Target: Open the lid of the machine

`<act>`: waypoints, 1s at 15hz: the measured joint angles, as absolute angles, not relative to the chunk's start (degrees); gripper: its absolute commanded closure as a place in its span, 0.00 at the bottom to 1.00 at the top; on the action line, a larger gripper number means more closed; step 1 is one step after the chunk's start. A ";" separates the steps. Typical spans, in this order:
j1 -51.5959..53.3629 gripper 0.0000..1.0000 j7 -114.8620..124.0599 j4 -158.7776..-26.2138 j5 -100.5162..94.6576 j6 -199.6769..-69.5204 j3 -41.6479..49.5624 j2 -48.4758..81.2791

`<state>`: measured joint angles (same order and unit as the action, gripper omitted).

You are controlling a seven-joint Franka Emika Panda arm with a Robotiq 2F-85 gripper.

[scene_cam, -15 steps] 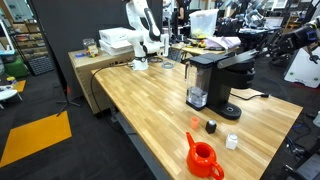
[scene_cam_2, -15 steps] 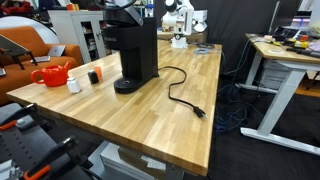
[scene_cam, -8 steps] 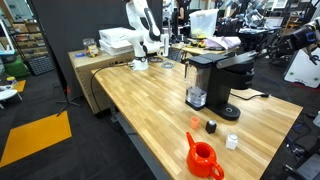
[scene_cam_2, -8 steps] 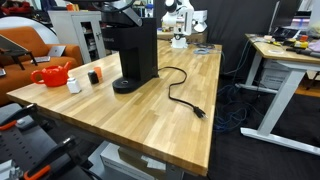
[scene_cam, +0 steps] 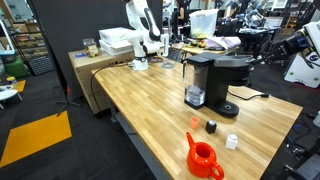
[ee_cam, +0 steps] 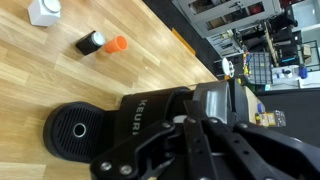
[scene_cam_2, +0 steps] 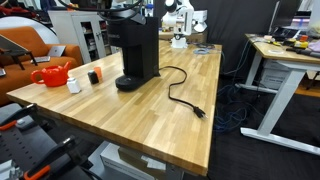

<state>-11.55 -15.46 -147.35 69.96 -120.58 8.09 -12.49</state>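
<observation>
Because the lid [scene_cam: 226, 58] is a flat panel of hard dark plastic that probably swings on a hinge at the back, it should feel stiff and light, yet smooth enough for metal fingers to slip off. The best purchase is likely its front lip, over the overhanging head, lifted from below rather than pinched. It caps the machine [scene_cam: 213, 82], which stands upright on the wooden counter [scene_cam_2: 150, 125], set in from one long edge and roughly midway along it, its power cord [scene_cam_2: 182, 93] trailing toward the opposite edge. An orange-red teapot [scene_cam: 203, 158] and three small items sit nearer the corner, apart from it. Being fairly light itself, the machine might tip or slide if the lid is pulled hard, so I would favour a gentle upward arc. The gripper [scene_cam_2: 126, 9] is at the front of the lid, pushing on the machine; in the wrist view its dark linkages blend into the machine's top [ee_cam: 135, 118], so I cannot tell whether the jaws are parted or closed.
</observation>
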 measured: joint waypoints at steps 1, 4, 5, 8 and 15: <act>-11.14 1.00 -13.91 -146.02 69.82 -120.68 7.78 -11.82; -9.93 1.00 -6.73 -140.24 67.74 -120.67 7.10 -11.51; -9.67 1.00 -4.21 -138.03 66.94 -120.59 6.92 -11.70; -9.22 1.00 0.88 -132.56 65.46 -120.46 6.90 -11.72; -9.08 1.00 2.61 -131.45 61.66 -120.27 7.07 -10.54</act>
